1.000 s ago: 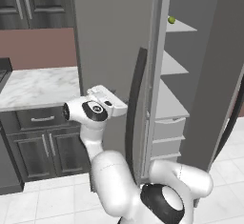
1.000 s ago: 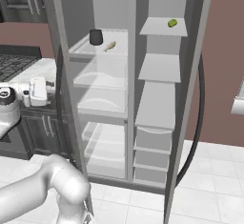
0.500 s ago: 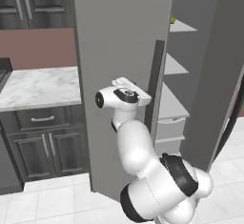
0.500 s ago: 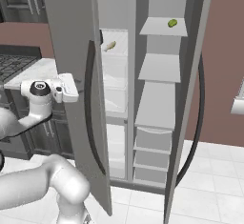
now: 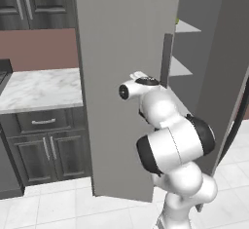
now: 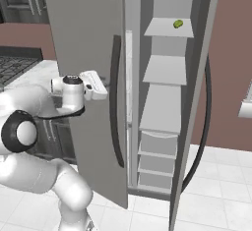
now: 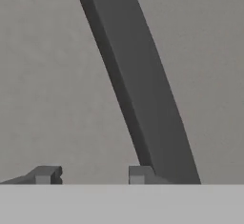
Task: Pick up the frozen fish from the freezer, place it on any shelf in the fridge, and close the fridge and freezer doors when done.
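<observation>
The wide flat grey fridge door [image 6: 86, 77] stands mid-frame, nearly shut, the two-finger gripper [image 7: 90, 174] against it beside its long dark handle [image 7: 138, 89], fingers apart. A small green object [image 6: 178, 23] lies on the freezer's [image 6: 165, 102] upper-right shelf.

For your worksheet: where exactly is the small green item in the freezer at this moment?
In the right base view, the small green item lies on the freezer's top shelf, towards its right side, above the plain grey shelves.
</observation>
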